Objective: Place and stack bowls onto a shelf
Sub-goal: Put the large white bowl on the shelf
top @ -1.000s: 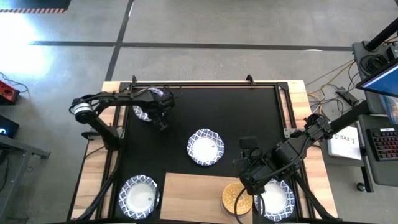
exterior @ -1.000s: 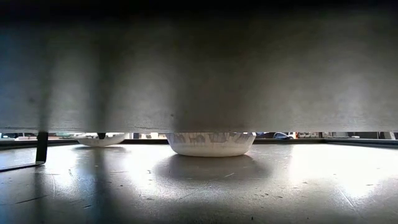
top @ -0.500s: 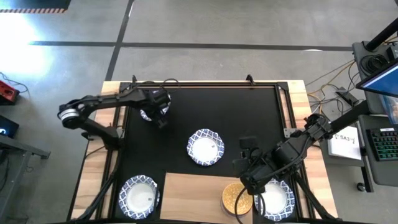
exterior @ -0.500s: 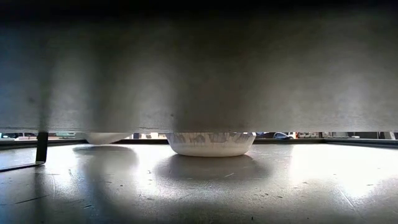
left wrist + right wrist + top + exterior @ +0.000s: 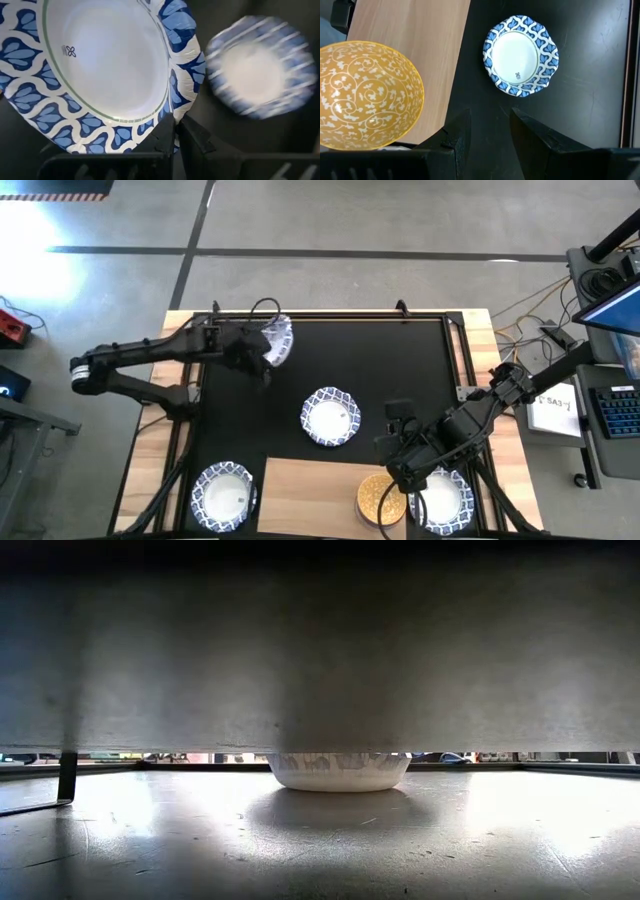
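High view: the left gripper [image 5: 262, 350] hangs over the far-left part of the black mat [image 5: 420, 370], pinching a white bowl with a blue patterned rim [image 5: 279, 340] by its edge; the bowl is tilted up on its side, clear of the mat. The light-wood shelf [image 5: 310, 495] lies toward five o'clock from that gripper, at the near edge, with a second patterned bowl [image 5: 331, 417] resting flat on the mat between the two. A yellow-gold bowl [image 5: 379, 498] already sits on the shelf's right end, so I judge the open landing room to be the shelf's left and middle, nearer the left arm. The right gripper [image 5: 400, 470] waits just beside the yellow-gold bowl, with another patterned bowl [image 5: 441, 498] under the arm at four o'clock from it. A fourth patterned bowl [image 5: 223, 493] sits off the shelf's left end.

Low view: only the middle bowl [image 5: 338, 771] shows, standing on the mat below the dark overhang; neither gripper is seen.

Left wrist view: the jaws are pressed onto the held bowl's rim [image 5: 100, 75], its inside facing the camera; the middle bowl [image 5: 260, 75] blurs beyond.

Right wrist view: the right jaws stand spread and empty, with the yellow-gold bowl [image 5: 365, 95] on the shelf [image 5: 415, 35] and the middle bowl [image 5: 521, 55] past them.
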{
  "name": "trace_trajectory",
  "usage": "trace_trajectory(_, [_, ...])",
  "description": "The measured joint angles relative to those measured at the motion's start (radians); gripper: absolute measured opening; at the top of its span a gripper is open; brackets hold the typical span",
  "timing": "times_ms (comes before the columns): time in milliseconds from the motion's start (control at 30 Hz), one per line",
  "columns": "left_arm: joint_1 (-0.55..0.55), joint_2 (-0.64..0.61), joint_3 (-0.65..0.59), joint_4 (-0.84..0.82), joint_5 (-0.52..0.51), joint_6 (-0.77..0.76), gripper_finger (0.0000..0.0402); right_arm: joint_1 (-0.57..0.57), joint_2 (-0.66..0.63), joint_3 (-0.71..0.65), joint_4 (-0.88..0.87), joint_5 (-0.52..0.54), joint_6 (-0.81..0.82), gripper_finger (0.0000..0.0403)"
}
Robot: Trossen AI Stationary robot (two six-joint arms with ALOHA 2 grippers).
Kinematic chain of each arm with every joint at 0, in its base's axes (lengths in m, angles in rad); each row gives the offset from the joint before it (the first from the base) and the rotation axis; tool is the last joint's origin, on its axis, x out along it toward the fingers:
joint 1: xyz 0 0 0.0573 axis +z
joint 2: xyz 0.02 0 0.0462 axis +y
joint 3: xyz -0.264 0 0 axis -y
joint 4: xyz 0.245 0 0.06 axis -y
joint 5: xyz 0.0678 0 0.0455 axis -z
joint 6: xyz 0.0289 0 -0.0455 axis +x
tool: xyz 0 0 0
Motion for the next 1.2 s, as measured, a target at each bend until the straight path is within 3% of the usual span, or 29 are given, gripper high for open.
trace_trajectory(167, [-0.178,-0.004,0.030,0.115,-0.004,-0.053,0.0000,0.000,0.000,0.000,0.000,0.000,-0.006,0.0125])
trace_trajectory(300, [-0.344,0.041,0.070,0.159,-0.069,-0.070,0.0000,0.000,0.000,0.000,0.000,0.000,-0.006,0.0125])
trace_trajectory(600, [-0.656,0.281,0.283,0.155,-0.155,-0.126,0.0000,0.000,0.000,0.000,0.000,0.000,-0.009,0.0125])
trace_trajectory(867, [-0.819,0.517,0.512,-0.116,-0.222,-0.361,0.0000,0.000,0.000,0.000,0.000,0.000,-0.009,0.0125])
trace_trajectory(1200, [-0.983,0.729,0.705,-0.138,-0.170,-0.463,0.0000,0.000,0.000,0.000,0.000,0.000,-0.006,0.0125])
